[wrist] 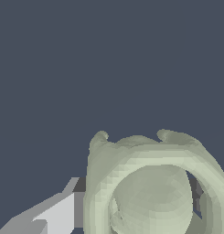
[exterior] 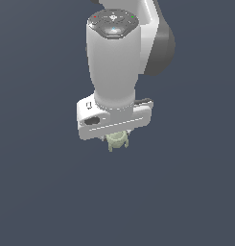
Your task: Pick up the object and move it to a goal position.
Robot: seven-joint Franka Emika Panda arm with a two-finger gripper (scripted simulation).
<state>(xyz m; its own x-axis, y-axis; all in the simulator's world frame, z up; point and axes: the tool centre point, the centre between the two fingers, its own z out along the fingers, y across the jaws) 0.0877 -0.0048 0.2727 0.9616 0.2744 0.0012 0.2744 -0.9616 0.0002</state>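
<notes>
Pale green lumpy object (exterior: 117, 141) sits directly under the gripper (exterior: 116, 139), between the fingers (wrist: 54, 215); whether they're pinching it, can't tell.

White arm (exterior: 114, 62), grey joint, red/green-dotted dark cap (exterior: 113, 23)
</notes>
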